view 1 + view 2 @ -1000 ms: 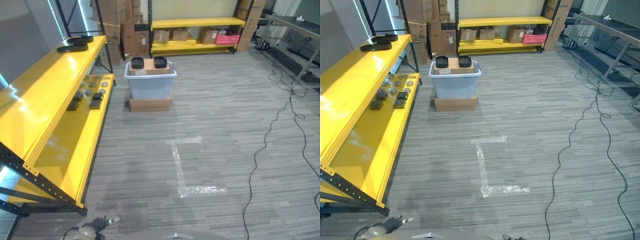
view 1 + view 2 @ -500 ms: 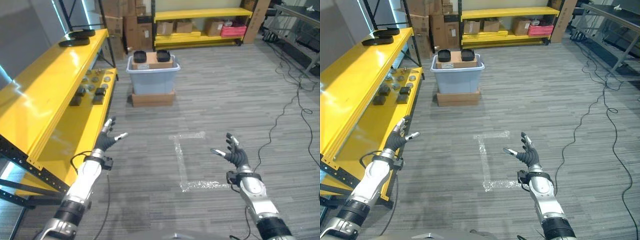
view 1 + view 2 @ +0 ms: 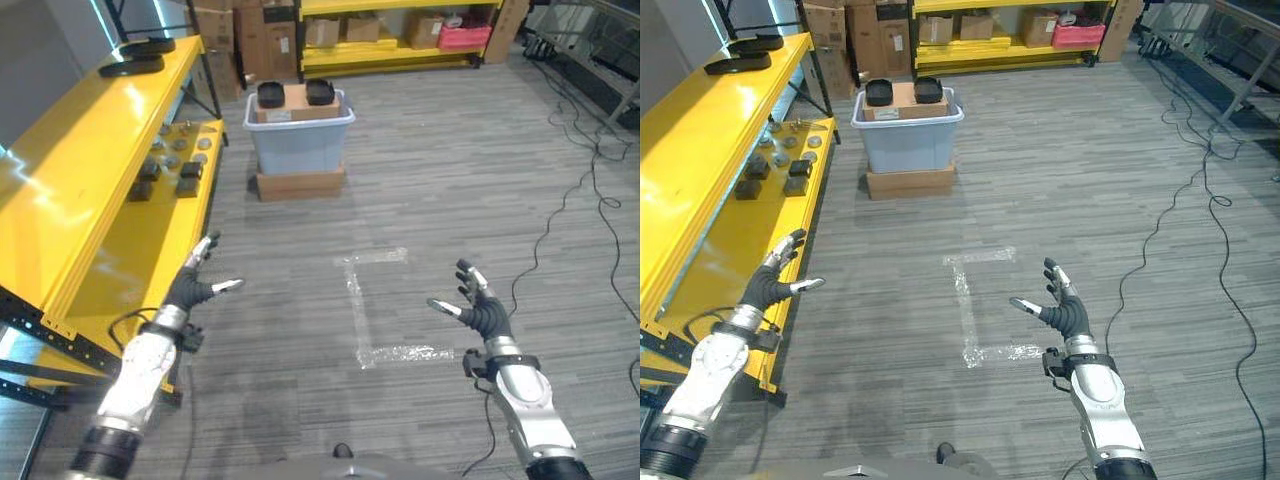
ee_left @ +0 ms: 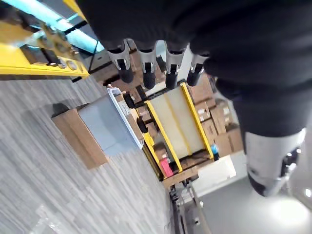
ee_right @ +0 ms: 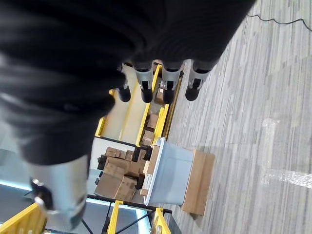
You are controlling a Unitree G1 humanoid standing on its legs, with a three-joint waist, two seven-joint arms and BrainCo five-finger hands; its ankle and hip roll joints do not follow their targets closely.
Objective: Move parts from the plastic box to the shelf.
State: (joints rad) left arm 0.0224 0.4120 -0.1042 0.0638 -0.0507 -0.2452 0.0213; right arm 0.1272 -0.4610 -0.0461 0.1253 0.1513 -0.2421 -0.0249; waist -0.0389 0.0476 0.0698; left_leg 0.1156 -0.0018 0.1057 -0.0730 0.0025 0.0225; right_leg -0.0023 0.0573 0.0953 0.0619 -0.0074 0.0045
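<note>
A pale blue plastic box (image 3: 298,145) stands on a flat cardboard box (image 3: 300,184) on the floor ahead. It holds a cardboard piece and two black parts (image 3: 271,95) at its top. The yellow shelf (image 3: 90,170) runs along my left; several dark and round parts (image 3: 187,184) lie on its lower level. My left hand (image 3: 189,292) is raised open beside the shelf's front edge, holding nothing. My right hand (image 3: 483,316) is raised open over the bare floor, far from the box. The box also shows in the left wrist view (image 4: 108,129) and the right wrist view (image 5: 169,176).
White tape marks (image 3: 368,318) lie on the grey floor between my hands. A second yellow shelf (image 3: 400,50) with cardboard boxes and a pink crate (image 3: 462,36) stands at the back. Black cables (image 3: 570,205) trail on the right. Two flat black parts (image 3: 135,56) rest on the near shelf's top.
Both hands rose from the bottom edge into view and now are held open and higher. The camera tipped downward, so the whole scene shifted.
</note>
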